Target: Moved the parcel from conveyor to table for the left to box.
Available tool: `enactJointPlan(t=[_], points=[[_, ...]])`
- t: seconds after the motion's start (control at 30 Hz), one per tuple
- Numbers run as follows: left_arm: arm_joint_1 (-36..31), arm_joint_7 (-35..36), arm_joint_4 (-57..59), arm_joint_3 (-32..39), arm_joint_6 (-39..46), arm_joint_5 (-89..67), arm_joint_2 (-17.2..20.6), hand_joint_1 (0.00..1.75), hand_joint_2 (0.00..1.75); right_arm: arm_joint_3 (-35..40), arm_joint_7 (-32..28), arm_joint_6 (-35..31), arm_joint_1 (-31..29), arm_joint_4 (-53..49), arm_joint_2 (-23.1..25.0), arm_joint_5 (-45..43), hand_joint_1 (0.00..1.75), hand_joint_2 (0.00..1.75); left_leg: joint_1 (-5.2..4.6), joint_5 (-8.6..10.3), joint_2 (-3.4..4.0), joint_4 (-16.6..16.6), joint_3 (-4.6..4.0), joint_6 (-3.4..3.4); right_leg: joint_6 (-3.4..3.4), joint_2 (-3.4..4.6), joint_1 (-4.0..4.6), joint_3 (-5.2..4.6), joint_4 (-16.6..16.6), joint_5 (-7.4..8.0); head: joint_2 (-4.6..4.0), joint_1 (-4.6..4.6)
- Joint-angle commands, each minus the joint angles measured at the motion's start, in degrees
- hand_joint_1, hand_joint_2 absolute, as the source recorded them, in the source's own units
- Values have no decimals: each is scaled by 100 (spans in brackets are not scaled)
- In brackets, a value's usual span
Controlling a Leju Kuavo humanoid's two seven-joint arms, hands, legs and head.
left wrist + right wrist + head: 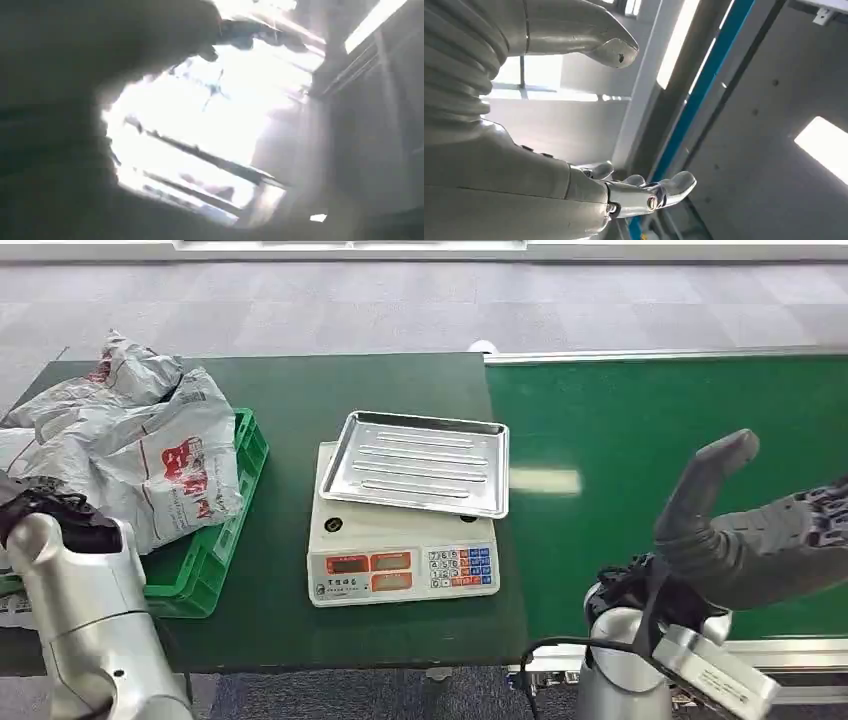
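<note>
Your right hand [760,530] hovers above the green conveyor [660,440] with its thumb raised and fingers spread wide, holding nothing; the right wrist view shows the same open fingers [659,192] against the ceiling. You'll find the grey parcels [130,445] heaped in the green box [215,550] at the left end of the dark counter [380,390], well apart from that hand, with a steel tray [420,462] resting on the scale [400,560] between them. Your left hand is blurred and backlit at its wrist camera, so you cannot tell how its fingers lie.
</note>
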Motion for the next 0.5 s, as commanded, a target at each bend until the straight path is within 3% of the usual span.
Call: enactJointPlan(t=[0.03, 0.07, 0.1, 0.13, 0.27, 0.33, 0.5], points=[[2995, 37, -3282, -3041, -362, -617, -410, 0, 175, 839, -2, -11, 651, 458, -142, -891, 0, 175, -6, -29, 24, -11, 31, 10, 8, 15, -5, 24, -16, -12, 0, 0], [3046, 37, -2946, -3290, -479, -546, -376, 0, 0, 906, -2, -11, 723, 479, -176, -1011, 0, 0, -13, -37, 25, -21, 46, 17, 14, 10, -9, 38, -25, -22, 0, -2], [3012, 37, -2691, -3485, -521, -462, -360, 0, 0, 1133, -2, -11, 796, 390, -307, -1279, 0, 175, -14, -27, 8, -17, 28, 15, 15, -3, -12, 26, -23, -18, 0, 0], [2991, 37, -2525, -3601, -474, -503, -334, 0, 175, 1271, -2, -11, 824, 337, -389, -1445, 0, 175, -17, -28, -8, -25, 41, 19, 19, -22, -13, 43, -29, -30, 0, -2], [2991, 37, -2525, -3601, -474, -503, -334, 0, 175, 1271, -2, -11, 824, 337, -389, -1445, 0, 175, -18, -37, -22, -14, 26, 29, 31, -33, -12, 39, -21, -43, 0, 0], [2859, 88, -2321, -3733, -688, -218, -272, 0, 175, 1574, -2, -11, 740, 218, -628, -1708, 0, 175, -16, -40, -8, -17, 31, 29, 30, -24, -11, 40, -24, -40, 0, -2], [2745, 37, -2252, -3998, -812, -364, -294, 0, 175, 1921, -2, -11, 675, 56, -575, -1158, 0, 175, -16, -31, -20, -10, 21, 26, 27, -38, -10, 34, -18, -38, 0, -2]])
